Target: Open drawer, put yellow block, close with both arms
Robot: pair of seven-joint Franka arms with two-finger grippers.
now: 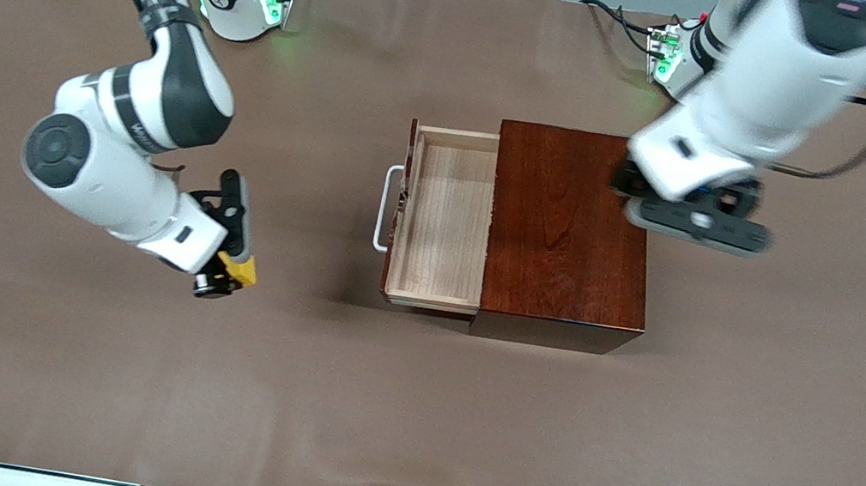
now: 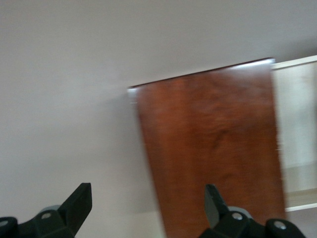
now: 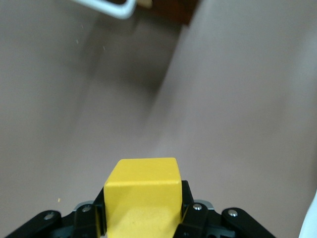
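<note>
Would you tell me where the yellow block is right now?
The yellow block is clamped in the right gripper, over bare table toward the right arm's end, apart from the open drawer.

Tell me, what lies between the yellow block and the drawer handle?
Only bare brown table cover, as the front view shows, between the yellow block and the drawer's handle.

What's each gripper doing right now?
Left gripper: open, empty, over the box.
Right gripper: shut on the yellow block, over the table toward the right arm's end.
</note>
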